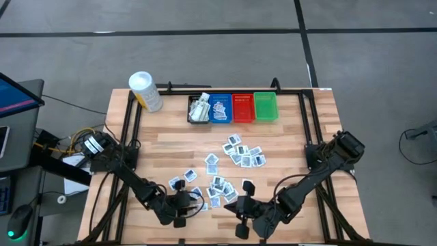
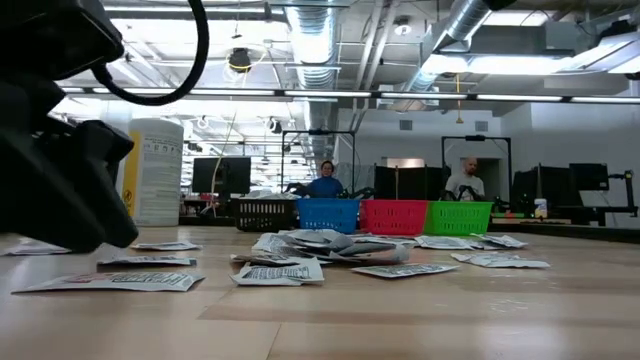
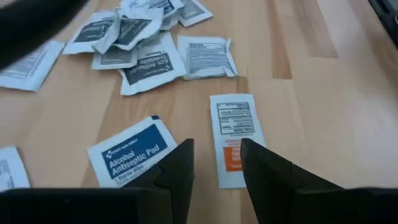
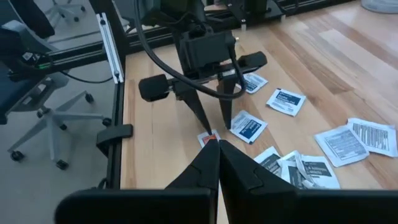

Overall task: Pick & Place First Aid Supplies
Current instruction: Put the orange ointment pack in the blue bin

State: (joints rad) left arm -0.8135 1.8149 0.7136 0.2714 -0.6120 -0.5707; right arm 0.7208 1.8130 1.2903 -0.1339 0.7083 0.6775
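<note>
Left claw: it is hanging low over the near part of the worktop, with its two fingers parted and nothing between them.
Target packet: a white packet with an orange mark is lying flat on the wood, directly below and just ahead of the left claw's fingertips.
Neighbour packet: a blue alcohol pad packet is lying just beside the same claw, on its other side.
Right claw: it is waiting close by with fingers pressed together, holding nothing, pointing toward the left claw.
Other supplies: more packets are lying scattered farther ahead of both claws, and the bins are standing well beyond them.
Risk: the packet is thin and flat, so the fingertips are probably sliding over it instead of gripping, or catching the blue neighbour too.
Second risk: the two claws are standing near each other, so a wide move may be making them collide.
</note>
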